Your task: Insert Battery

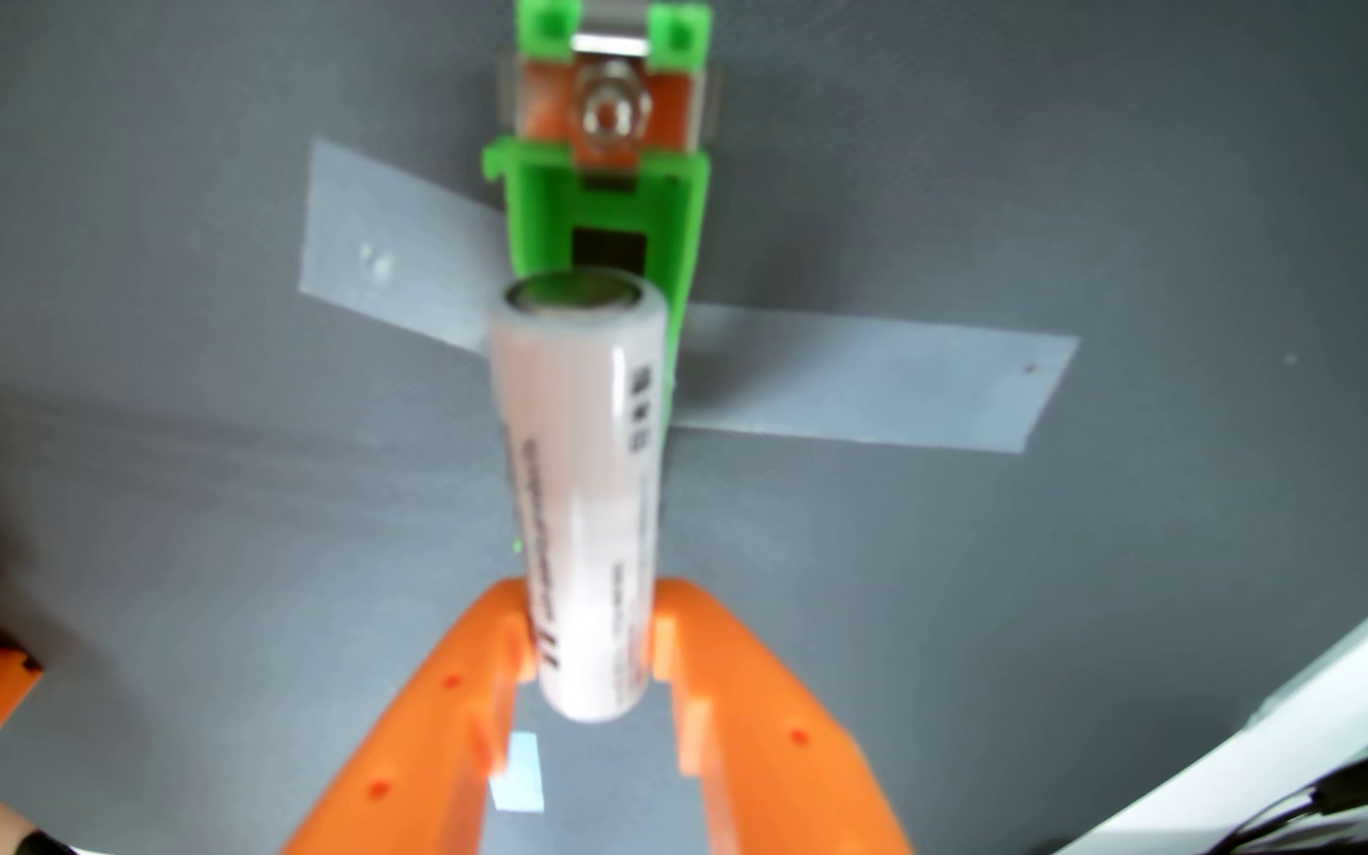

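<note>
In the wrist view the orange jaws (592,633) are clenched on the lower end of the white battery (582,493), one finger on each side. The battery reaches away from them, its metal end overlapping the near part of the green holder (602,214). Grey tape (870,382) runs out to both sides of the holder across the grey desk (171,493). At the holder's far end sits a metal contact (611,115).
</note>
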